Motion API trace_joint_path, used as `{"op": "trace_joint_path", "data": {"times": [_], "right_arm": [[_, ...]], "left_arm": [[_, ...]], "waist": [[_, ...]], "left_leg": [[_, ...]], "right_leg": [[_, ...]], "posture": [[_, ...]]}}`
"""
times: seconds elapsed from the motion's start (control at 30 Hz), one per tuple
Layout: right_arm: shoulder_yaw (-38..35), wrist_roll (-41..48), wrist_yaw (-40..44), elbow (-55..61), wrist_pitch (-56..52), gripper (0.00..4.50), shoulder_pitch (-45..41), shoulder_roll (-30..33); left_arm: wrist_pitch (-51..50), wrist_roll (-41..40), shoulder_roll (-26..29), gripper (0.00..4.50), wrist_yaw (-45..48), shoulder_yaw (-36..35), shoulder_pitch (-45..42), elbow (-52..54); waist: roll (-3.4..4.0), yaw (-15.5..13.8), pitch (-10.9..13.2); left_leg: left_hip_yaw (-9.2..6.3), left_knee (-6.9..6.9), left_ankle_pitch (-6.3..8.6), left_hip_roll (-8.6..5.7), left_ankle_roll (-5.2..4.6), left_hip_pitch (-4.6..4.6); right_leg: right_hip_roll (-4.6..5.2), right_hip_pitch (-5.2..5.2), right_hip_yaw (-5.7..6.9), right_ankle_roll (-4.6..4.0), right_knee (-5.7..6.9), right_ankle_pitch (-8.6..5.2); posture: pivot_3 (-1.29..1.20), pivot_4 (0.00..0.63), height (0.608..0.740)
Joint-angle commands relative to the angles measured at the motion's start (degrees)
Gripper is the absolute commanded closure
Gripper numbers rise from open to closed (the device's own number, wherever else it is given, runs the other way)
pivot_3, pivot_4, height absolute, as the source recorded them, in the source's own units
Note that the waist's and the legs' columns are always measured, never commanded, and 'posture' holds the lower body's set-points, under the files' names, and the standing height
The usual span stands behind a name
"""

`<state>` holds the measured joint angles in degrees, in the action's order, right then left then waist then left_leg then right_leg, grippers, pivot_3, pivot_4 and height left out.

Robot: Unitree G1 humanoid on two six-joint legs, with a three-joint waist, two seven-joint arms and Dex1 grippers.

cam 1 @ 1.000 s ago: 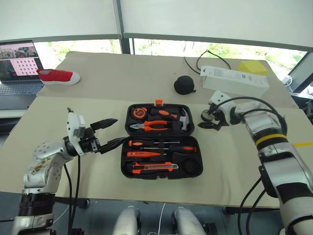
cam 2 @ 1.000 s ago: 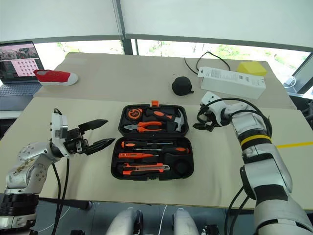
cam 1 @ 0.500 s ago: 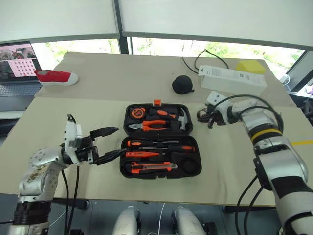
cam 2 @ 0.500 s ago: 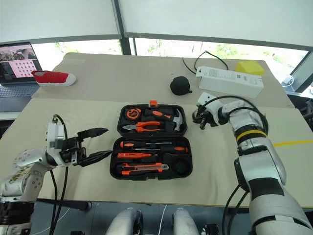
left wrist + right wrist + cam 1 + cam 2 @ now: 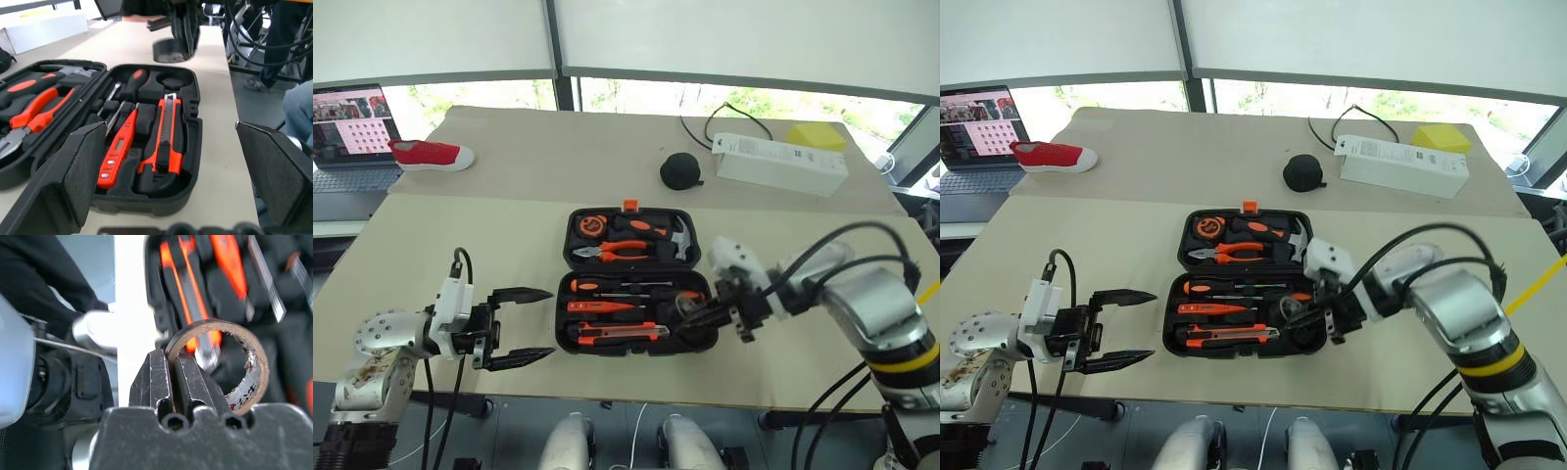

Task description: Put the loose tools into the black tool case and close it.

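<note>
**Tape roll carried in over the case**

My right gripper (image 5: 705, 315) has swung in from the table's right side and now hangs over the case's (image 5: 636, 294) near right corner, pinched on the tape roll (image 5: 222, 360) wall. The empty round recess lies just beneath it. Left gripper (image 5: 524, 325) spread wide, empty, left of the case, pulled back a bit.
</note>
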<state>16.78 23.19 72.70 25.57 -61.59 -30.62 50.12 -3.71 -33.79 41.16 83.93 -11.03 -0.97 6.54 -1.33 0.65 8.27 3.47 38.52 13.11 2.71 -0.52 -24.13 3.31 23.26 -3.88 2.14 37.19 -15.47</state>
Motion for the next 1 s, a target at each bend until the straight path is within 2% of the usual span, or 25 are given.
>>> {"op": "trace_joint_path", "data": {"times": [0.03, 0.3, 0.43, 0.6, 0.77, 0.9, 0.97, 1.0], "right_arm": [[1.7, -1.4, -2.5, 2.2, 0.4, 4.46, 1.3, 3.0], [6.0, -3.8, -6.1, -0.7, 2.2, 4.46, 0.5, 3.5], [7.9, -2.3, -5.9, -1.1, -0.4, 4.46, -1.1, 3.0], [10.9, -3.6, -3.0, -1.8, 3.1, 2.78, -2.8, 5.3], [6.8, -0.3, 1.4, -1.7, 6.5, 1.15, -4.7, 5.8], [-1.4, 7.2, 7.4, -2.8, 8.1, 1.15, -3.3, 7.9], [-5.6, 8.8, 7.6, -5.7, 9.3, 1.15, -1.9, 8.4], [-7.3, 8.6, 7.4, -7.7, 11.3, 1.11, -1.1, 8.2]], "left_arm": [[0.9, -0.2, 0.0, 0.00, 0.0, 0.3, 0.4, 0.9], [2.1, 0.2, 0.2, 0.00, 0.0, 0.3, -0.5, -0.3], [1.5, 0.1, 0.2, 0.00, -1.3, 0.1, -0.8, -0.6], [2.4, 1.4, -0.5, 0.00, -5.0, -0.5, -1.7, -1.3], [-0.8, 1.1, 0.4, 0.00, -9.7, -1.9, -1.9, -0.9], [-6.1, 0.7, 1.9, 0.00, -14.3, -3.8, -1.6, -0.5], [-8.5, 1.4, 2.4, 0.00, -16.9, -4.4, -1.8, -1.5], [-9.3, 2.5, 2.5, 0.25, -19.0, -4.6, -2.3, -2.4]], "waist": [[-0.03, 0.0, 0.0], [-0.05, 0.0, 0.0], [-0.07, -0.1, 0.0], [-0.09, -0.1, 0.0], [-0.11, 0.0, 0.0], [-0.13, 0.1, 0.0], [-0.18, -0.1, 0.0], [-0.24, -0.1, 0.0]], "left_leg": [[0.01, 0.01, 0.00, 0.00, 0.00, 0.00], [-0.01, 0.04, 0.01, -0.02, -0.01, -0.05], [-0.02, 0.14, 0.01, 0.00, -0.01, -0.10], [-0.09, 0.14, 0.02, 0.00, -0.02, -0.10], [-0.12, 0.14, 0.03, 0.01, -0.04, -0.11], [-0.13, 0.14, 0.03, 0.02, -0.04, -0.13], [-0.15, 0.14, 0.03, 0.03, -0.04, -0.11], [-0.15, 0.14, 0.03, 0.04, -0.04, -0.09]], "right_leg": [[0.00, 0.00, 0.00, 0.00, 0.00, 0.00], [-0.09, 0.00, 0.00, 0.01, 0.00, 0.00], [-0.07, -0.01, 0.01, 0.06, 0.00, 0.03], [-0.09, -0.02, 0.04, 0.06, 0.00, 0.03], [-0.09, -0.01, 0.04, 0.06, -0.01, 0.03], [-0.08, 0.01, 0.03, 0.07, 0.00, 0.03], [-0.08, -0.02, 0.05, 0.07, 0.00, 0.03], [-0.08, -0.05, 0.05, 0.07, 0.00, 0.04]], "posture": [[0.00, 0.150, 0.740], [0.00, 0.150, 0.740], [0.00, 0.150, 0.740], [0.00, 0.150, 0.740], [0.00, 0.150, 0.740], [0.00, 0.150, 0.740], [0.00, 0.150, 0.740], [0.00, 0.150, 0.740]]}}
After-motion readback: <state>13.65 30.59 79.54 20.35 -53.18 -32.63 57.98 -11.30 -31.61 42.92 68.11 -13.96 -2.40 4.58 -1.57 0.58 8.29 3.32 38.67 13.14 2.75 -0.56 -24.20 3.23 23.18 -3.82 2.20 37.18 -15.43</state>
